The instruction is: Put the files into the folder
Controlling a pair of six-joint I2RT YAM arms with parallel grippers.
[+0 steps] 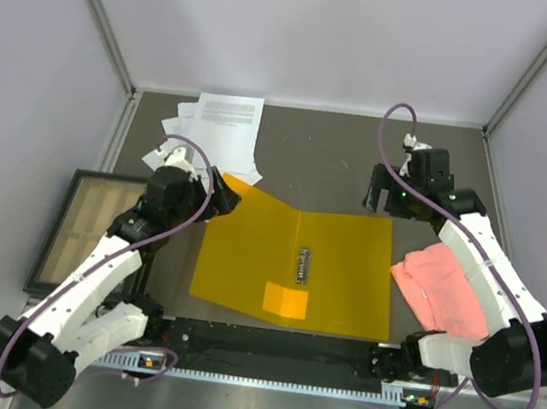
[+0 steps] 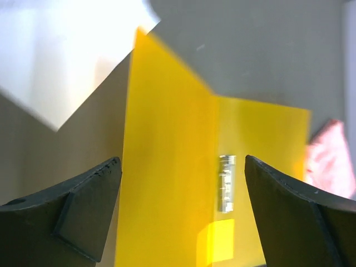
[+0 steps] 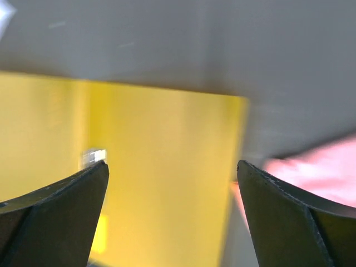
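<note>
While your left gripper (image 1: pixel 216 195) and right gripper (image 1: pixel 383 197) both gape wide and empty, note the loose white printed paper sheets (image 1: pixel 219 122): they lie far-left, just beyond the left gripper. The flat orange-yellow folder (image 1: pixel 346 265) lies open between the arms.

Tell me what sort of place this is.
Probably a robot lab test cell: plain white panels in a metal frame enclose the table, the left arm and right arm are bolted at its near edge, and on it lie an open folder, files and a pink cloth.
</note>
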